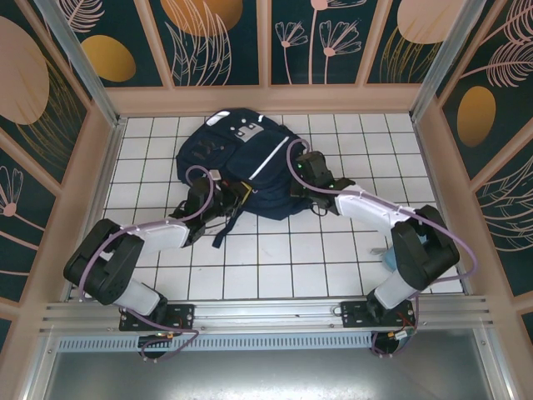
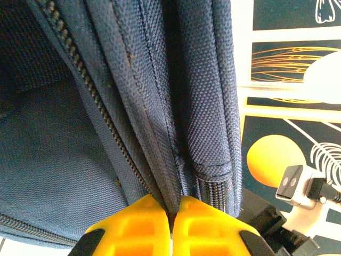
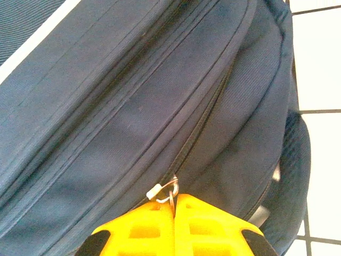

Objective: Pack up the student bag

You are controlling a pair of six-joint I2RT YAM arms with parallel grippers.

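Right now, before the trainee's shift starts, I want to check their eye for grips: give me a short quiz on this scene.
1. True or false: the student bag stands upright on the tiled table.
2. The right gripper is shut on: A a strap, B the zipper pull, C nothing.
3. What does the left gripper pinch?
Key: 1 false, it lies on the table. 2 B. 3 A fabric seam of the bag, beside a zipper.
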